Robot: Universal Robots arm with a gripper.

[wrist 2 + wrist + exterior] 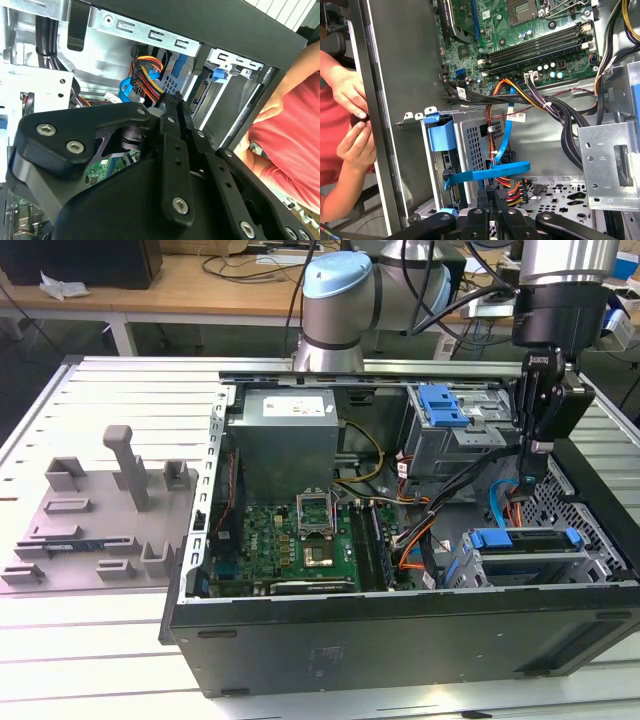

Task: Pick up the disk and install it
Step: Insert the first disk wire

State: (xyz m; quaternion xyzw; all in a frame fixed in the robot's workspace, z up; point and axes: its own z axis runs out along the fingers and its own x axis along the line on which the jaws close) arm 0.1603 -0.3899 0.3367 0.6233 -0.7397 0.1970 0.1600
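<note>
no text can be read. the white label (295, 407) on the grey power-supply box (285, 455) bears print too small to make out, as do the white tags (518, 116) on the cables (560, 117) in the first wrist view.

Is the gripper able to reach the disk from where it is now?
Probably yes. The gripper is down close beside the blue-latched drive cage, and nothing covers the disk from above. The blue and orange cables run close beside the gripper and might be brushed.
</note>
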